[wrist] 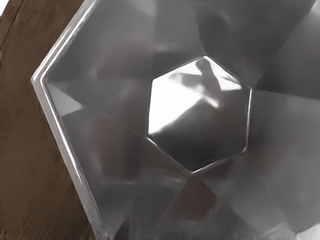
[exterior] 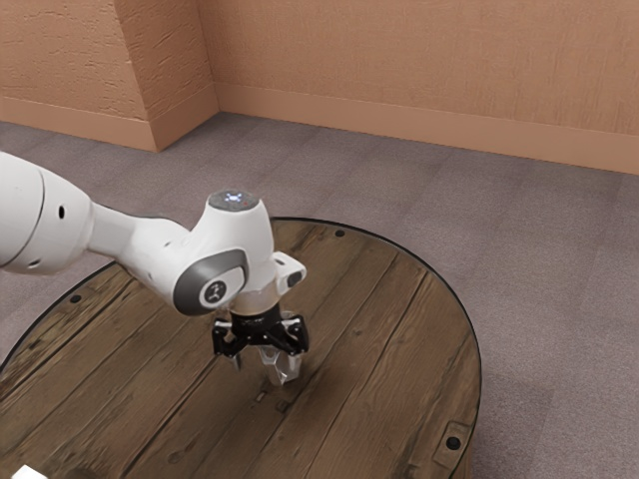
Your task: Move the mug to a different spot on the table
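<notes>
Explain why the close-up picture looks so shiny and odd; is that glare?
Wrist view: yes, it looks down into the silvery mug; its six-sided bottom shows a bright white glare patch, and the rim catches a thin light line beside the dark wooden table. Exterior view: soft, even light without hard shadows; the mug glints faintly under the end effector.

Grey carpet floor [exterior: 529,230], tan textured walls [exterior: 399,50]

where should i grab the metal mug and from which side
Grip the mug by its rim, coming straight down from above. It stands upright on the table with its open mouth facing the end effector. Its faceted walls offer flat faces to pinch, probably one inside and one outside.
</notes>
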`<action>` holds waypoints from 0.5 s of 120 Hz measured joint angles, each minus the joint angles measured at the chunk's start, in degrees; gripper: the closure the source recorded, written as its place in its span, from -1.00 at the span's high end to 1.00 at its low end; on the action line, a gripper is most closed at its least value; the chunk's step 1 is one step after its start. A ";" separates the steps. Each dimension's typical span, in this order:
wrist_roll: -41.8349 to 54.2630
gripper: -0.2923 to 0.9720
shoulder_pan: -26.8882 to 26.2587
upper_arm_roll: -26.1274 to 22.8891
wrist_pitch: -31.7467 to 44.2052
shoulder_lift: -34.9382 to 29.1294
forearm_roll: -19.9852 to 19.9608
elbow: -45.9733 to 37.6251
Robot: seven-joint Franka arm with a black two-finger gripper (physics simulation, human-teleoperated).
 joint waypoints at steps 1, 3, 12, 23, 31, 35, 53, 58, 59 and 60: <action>0.00 0.53 0.00 0.00 0.01 -0.02 -0.01 -0.03; 0.01 0.52 0.00 0.00 0.02 -0.05 -0.03 -0.09; 0.05 0.39 -0.05 0.00 0.02 -0.11 -0.10 -0.20; 0.11 0.15 -0.14 0.00 -0.08 -0.24 -0.05 -0.23; 0.22 -0.02 -0.18 0.00 -0.18 -0.29 0.11 -0.23; 0.35 -0.10 -0.18 0.00 -0.22 -0.29 0.18 -0.23; 0.67 -0.30 -0.11 0.02 -0.38 -0.24 0.50 -0.09; 0.66 -0.33 -0.12 0.03 -0.41 -0.23 0.61 -0.01; 0.65 -0.33 -0.12 0.04 -0.41 -0.23 0.64 0.02; 0.64 -0.34 -0.13 0.04 -0.40 -0.23 0.67 0.05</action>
